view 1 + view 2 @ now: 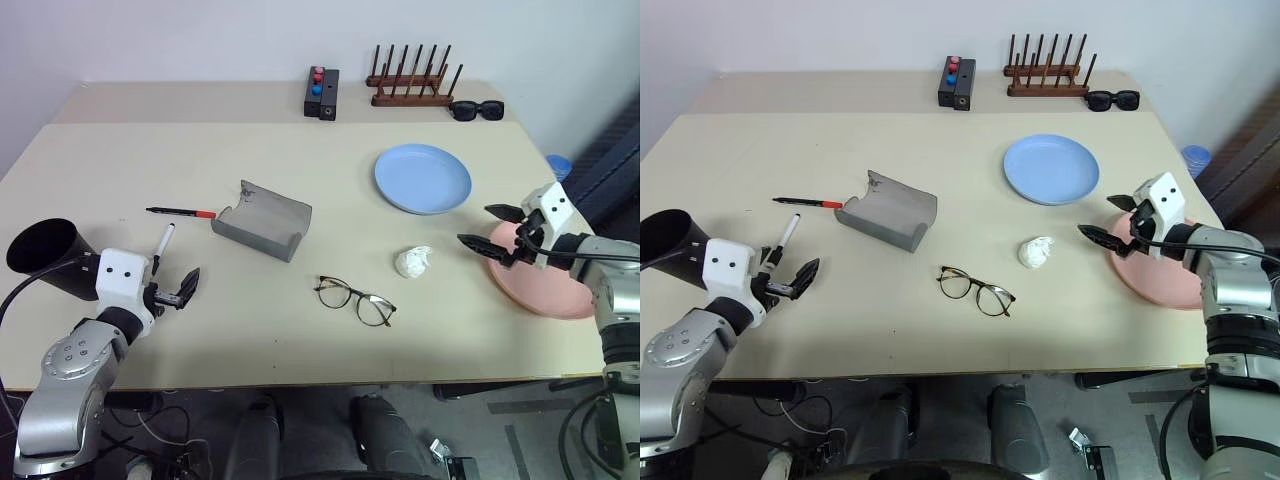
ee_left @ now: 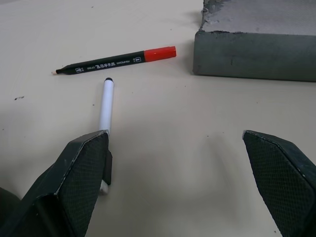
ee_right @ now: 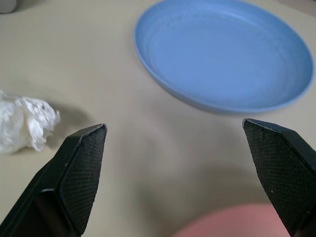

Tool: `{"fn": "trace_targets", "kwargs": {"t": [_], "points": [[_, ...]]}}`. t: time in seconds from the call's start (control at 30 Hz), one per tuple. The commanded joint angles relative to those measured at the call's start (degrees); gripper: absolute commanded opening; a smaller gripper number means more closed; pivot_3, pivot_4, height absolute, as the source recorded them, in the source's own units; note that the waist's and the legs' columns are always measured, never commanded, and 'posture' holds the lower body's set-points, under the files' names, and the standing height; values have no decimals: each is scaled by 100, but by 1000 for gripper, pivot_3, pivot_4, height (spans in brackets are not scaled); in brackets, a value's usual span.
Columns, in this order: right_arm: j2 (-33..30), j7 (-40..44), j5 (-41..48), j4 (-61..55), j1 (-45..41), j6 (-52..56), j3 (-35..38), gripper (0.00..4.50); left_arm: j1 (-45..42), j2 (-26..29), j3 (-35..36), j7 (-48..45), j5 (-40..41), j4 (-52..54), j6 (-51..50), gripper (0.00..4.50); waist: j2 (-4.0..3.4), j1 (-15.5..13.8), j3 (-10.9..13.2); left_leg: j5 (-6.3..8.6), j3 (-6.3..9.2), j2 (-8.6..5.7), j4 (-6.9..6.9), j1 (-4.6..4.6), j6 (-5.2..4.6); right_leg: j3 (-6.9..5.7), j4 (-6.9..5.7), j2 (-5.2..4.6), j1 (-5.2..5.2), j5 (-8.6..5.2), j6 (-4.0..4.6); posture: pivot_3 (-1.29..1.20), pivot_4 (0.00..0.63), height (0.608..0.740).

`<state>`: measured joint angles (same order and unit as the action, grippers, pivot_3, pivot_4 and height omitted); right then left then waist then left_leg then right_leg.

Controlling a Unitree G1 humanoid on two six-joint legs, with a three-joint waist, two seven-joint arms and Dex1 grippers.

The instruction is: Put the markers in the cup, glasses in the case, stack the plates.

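White-ended marker (image 2: 105, 106) lies just beside the left gripper's (image 2: 177, 187) spread jaws.

Crumpled tissue (image 1: 413, 262), sunglasses (image 1: 476, 110), rack (image 1: 414, 80)

small white print along the red-capped marker (image 2: 116, 61) barrel — too fine to read

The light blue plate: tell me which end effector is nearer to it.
Right. The right end effector hovers open over the pink plate, just beside the light blue plate. The left end effector is open far across the table, by the white-ended marker.
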<state>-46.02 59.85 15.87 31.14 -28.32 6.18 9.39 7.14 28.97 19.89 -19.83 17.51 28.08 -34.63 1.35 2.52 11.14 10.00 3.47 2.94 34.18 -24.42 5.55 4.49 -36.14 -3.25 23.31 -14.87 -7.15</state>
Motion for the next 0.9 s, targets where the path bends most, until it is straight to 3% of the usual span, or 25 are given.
{"fn": "trace_targets", "kwargs": {"t": [0.03, 0.5, 0.77, 0.9], "points": [[-34, 46, -4, 133, -165, -299, 123, 4500, -54, 33, 41, -12, -17, 83, 114, 4457, 0, 0, 0, 0, 0, 0, 0, 0, 0, 0, 0, 0, 0, 0, 0, 0, 150, 740], [331, 29, -27, 206, -280, -630, 11, 4500, -384, 0, -113, 142, -130, -139, -6, 4457, -1, 1, 0, 0, 0, 0, 1, 2, 0, 0, -2, 1, -3, 1, -2, 0, 150, 740], [718, -198, 144, -1603, 109, 33, -176, 4500, -965, -129, -295, 574, -163, -203, -624, 4457, -1, -9, -1, 0, 2, 0, 1, 2, 0, -1, -5, 1, -3, 8, -15, 0, 150, 740], [978, -329, 314, -2746, 233, 630, -500, 4500, -1533, -179, -313, 1224, -427, -284, -1514, 4457, -1, -8, -1, 0, 3, 0, 3, 2, 0, -2, -7, 2, -3, 10, -20, 0, 150, 740]]}}
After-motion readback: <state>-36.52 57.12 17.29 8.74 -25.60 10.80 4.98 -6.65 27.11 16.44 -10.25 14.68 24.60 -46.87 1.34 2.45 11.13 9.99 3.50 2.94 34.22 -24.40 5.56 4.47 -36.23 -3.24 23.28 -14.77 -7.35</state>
